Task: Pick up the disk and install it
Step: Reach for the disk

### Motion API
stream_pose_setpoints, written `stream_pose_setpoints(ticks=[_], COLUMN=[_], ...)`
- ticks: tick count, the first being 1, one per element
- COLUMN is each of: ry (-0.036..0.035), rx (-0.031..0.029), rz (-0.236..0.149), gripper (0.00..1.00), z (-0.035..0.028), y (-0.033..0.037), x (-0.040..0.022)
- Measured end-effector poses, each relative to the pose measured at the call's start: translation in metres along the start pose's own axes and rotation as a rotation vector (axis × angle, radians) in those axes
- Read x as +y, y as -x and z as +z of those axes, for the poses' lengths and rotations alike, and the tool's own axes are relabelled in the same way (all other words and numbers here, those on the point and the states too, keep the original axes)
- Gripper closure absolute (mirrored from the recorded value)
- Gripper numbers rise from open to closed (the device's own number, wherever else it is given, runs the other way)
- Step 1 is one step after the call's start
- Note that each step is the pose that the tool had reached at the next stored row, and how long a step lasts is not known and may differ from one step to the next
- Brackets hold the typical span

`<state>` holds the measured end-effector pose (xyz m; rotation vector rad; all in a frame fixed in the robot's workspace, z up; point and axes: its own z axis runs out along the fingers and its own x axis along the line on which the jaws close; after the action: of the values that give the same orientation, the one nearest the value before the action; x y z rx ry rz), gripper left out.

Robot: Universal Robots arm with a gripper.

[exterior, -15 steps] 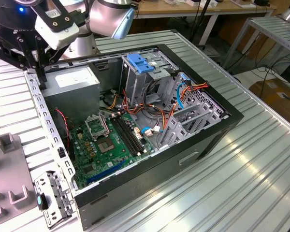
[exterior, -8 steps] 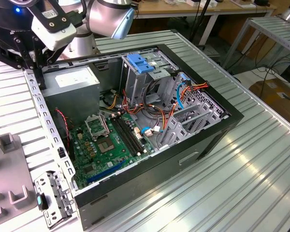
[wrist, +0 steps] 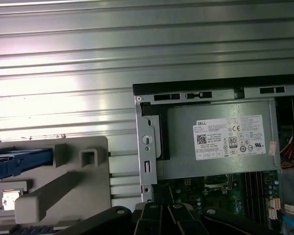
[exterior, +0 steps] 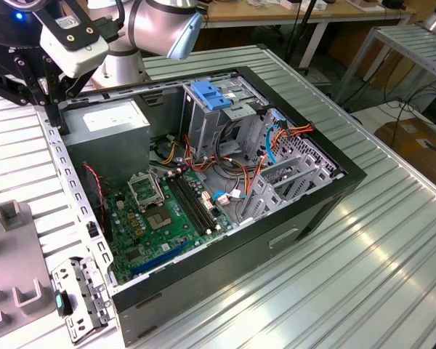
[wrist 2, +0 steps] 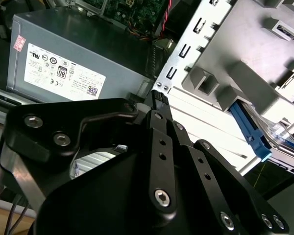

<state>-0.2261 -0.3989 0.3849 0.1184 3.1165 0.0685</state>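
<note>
Plainly, the blue-framed disk [wrist 2: 252,132] rests in a grey holder [wrist 2: 245,81], while the end effector [wrist 2: 157,100] is pressed together, empty.

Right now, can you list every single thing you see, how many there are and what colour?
disk: one, blue frame, in the holder
holder: one, grey, on the table beside the case
computer case: one, black, open, on the table
power supply: one, grey, in a corner of the case
motherboard: one, green, inside the case
drive cage: one, grey with blue latch, inside the case
cables: several, orange and light blue, inside the case
table: one, silver, ribbed
robot arm: one, silver
gripper: one, black, near the power supply
</note>
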Motion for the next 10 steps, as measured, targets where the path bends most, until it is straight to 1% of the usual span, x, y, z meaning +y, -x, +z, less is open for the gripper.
stream_pose_setpoints(ticks=[10], ry=[0.0], rx=[0.0], rz=[0.0], gripper=[0.89], z=[0.0005], y=[-0.0057], x=[-0.0005])
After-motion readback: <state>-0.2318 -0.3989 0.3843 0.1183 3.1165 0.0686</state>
